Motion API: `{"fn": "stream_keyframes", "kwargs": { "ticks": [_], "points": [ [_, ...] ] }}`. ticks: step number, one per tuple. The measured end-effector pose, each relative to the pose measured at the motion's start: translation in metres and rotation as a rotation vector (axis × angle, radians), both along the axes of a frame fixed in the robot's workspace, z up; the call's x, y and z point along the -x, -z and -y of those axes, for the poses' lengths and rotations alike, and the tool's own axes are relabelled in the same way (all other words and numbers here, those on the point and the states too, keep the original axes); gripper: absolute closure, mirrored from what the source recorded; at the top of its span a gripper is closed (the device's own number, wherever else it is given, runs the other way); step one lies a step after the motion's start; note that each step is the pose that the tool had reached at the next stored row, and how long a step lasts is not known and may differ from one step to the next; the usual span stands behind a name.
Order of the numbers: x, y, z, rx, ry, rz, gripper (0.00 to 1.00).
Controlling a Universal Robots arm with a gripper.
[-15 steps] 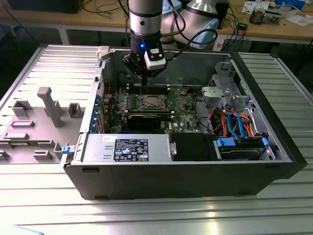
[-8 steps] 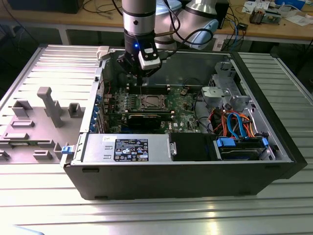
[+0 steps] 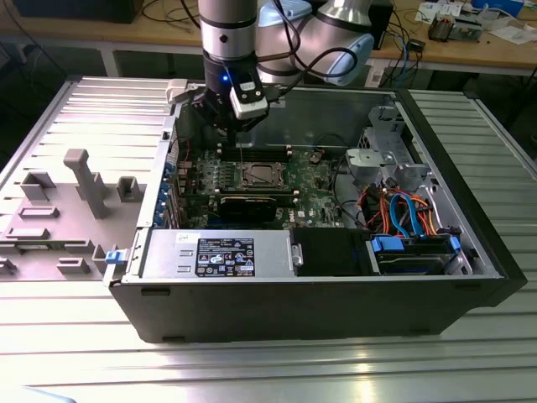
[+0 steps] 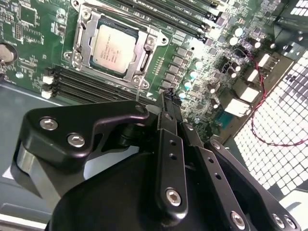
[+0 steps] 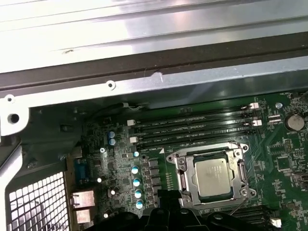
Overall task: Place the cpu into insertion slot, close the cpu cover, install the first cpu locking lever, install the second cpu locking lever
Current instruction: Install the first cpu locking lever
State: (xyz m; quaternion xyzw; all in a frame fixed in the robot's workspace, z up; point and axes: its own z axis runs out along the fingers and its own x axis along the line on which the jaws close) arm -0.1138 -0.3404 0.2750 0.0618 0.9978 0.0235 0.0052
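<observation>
Inside insertion slot [image 4: 126, 29]: cpu [image 4: 113, 45] dull silver, square, framed by cpu cover [image 4: 140, 52]; gripper [image 4: 166, 103] closed.

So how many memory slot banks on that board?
2. One memory slot bank sits beyond the cpu from the gripper; the other between cpu and gripper, its end hidden behind it.

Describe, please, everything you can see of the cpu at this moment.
The cpu is a small, flat square chip with a dull silver metal top bearing faint print. It lies level in the insertion slot on the green motherboard, between rows of long black memory slots. The cpu cover, a silver-grey metal frame, lies around its edges, and its top shows through the window. The hand hangs above the board, apart from the chip.
</observation>
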Motion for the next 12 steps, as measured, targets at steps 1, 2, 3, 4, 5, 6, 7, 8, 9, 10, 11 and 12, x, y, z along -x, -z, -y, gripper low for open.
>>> {"fn": "stream_keyframes", "kwargs": {
  "ticks": [1, 2, 3, 4, 5, 6, 7, 8, 9, 10, 11, 12],
  "points": [
    [0.0002, 0.0000, 0.0000, 0.0001, -0.027, -0.0001, 0.89],
    [0.0003, 0.0000, 0.0000, 0.0002, -0.059, -0.0001, 0.89],
    [0.0002, 0.0001, -0.0002, 0.0000, -0.071, 0.0001, 0.89],
    [0.0002, 0.0001, -0.0003, 0.0000, -0.073, -0.0001, 0.89],
    [0.0002, 0.0001, -0.0003, 0.0001, -0.073, 0.0000, 0.89],
    [0.0002, 0.0000, -0.0003, 0.0001, -0.073, -0.0001, 0.89],
    [0.0002, 0.0000, -0.0003, 0.0001, -0.073, -0.0001, 0.89],
    [0.0002, 0.0001, -0.0003, 0.0000, -0.073, 0.0000, 0.89],
    [0.0002, 0.0001, -0.0003, 0.0001, -0.073, 0.0000, 0.89],
    [0.0002, 0.0001, -0.0003, 0.0000, -0.073, 0.0000, 0.89],
    [0.0002, 0.0001, -0.0003, 0.0001, -0.073, -0.0001, 0.89],
    [0.0002, 0.0001, -0.0003, 0.0001, -0.073, 0.0000, 0.89]
  ]
}}
